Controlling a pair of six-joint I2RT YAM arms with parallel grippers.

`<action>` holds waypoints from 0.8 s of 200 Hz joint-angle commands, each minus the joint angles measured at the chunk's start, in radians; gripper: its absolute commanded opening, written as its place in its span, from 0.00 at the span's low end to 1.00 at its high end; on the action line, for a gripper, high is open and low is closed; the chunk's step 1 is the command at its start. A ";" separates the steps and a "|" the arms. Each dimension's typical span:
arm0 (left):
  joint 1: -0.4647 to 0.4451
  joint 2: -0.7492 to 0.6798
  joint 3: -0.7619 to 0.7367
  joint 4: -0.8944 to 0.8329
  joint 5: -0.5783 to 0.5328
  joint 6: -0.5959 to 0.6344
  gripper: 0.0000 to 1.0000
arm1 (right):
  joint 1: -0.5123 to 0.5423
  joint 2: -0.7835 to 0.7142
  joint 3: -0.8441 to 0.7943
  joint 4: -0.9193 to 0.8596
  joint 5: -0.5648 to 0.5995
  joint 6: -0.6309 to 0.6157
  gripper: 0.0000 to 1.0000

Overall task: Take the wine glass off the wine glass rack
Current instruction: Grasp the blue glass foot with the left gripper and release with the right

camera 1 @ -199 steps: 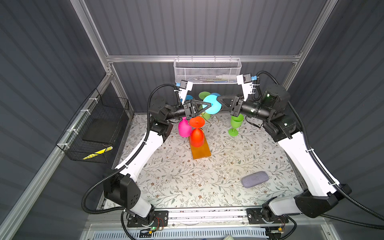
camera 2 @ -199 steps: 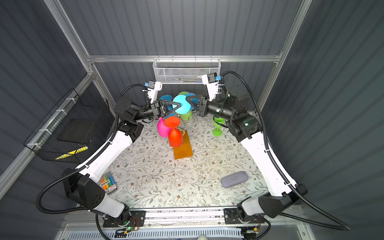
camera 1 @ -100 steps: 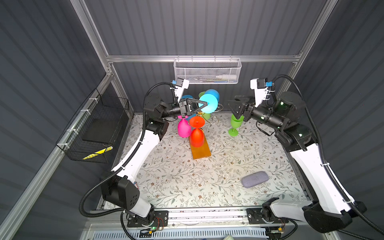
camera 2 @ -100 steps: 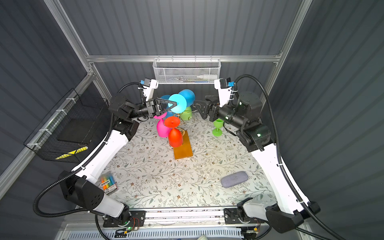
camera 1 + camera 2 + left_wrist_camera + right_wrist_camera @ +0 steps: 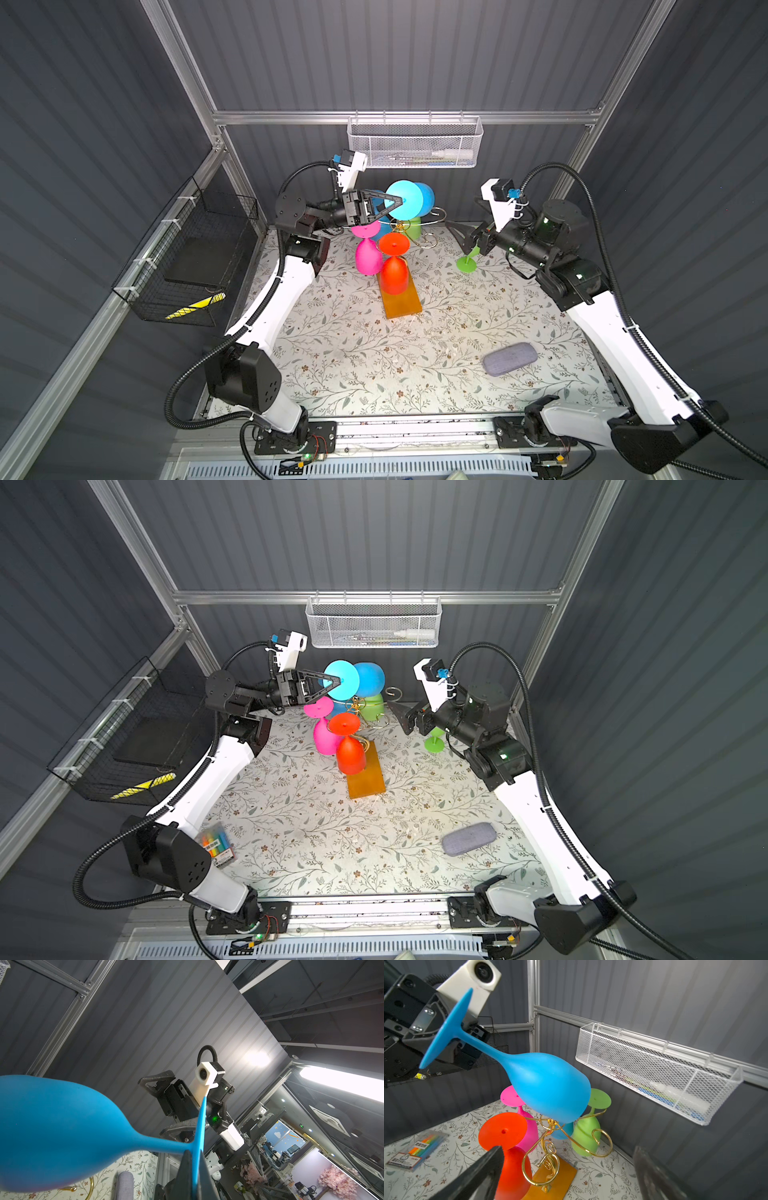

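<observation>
Mid hand-over, the matte sky-blue wine glass (image 5: 548, 1086) was gripped by its foot in the left end effector (image 5: 397, 200), seemingly just clear above the gold wire rack (image 5: 401, 301), the right end effector (image 5: 568, 1150) gaping empty; a take-over by the right was judged next.

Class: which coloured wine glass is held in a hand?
The tilted blue wine glass, foot pinched in the left hand; the orange glass, pink glass and green glass hang upside down on the gold rack.
</observation>
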 commanded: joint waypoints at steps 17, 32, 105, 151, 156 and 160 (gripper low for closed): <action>-0.002 -0.005 0.040 0.039 0.031 -0.046 0.00 | 0.041 0.035 -0.013 0.118 -0.086 -0.200 0.99; -0.002 -0.010 0.036 0.034 0.030 -0.045 0.00 | 0.044 0.062 0.001 0.135 -0.104 -0.209 0.99; -0.002 -0.034 0.013 0.042 0.014 -0.069 0.00 | 0.063 0.204 0.090 0.214 -0.124 -0.246 0.99; -0.002 -0.051 -0.004 0.045 -0.002 -0.073 0.00 | 0.078 0.288 0.166 0.211 -0.126 -0.258 0.99; -0.002 -0.054 -0.005 0.045 -0.004 -0.074 0.00 | 0.080 0.297 0.175 0.204 -0.129 -0.260 0.99; -0.002 -0.055 -0.007 0.046 -0.004 -0.073 0.00 | 0.081 0.303 0.183 0.199 -0.131 -0.260 0.99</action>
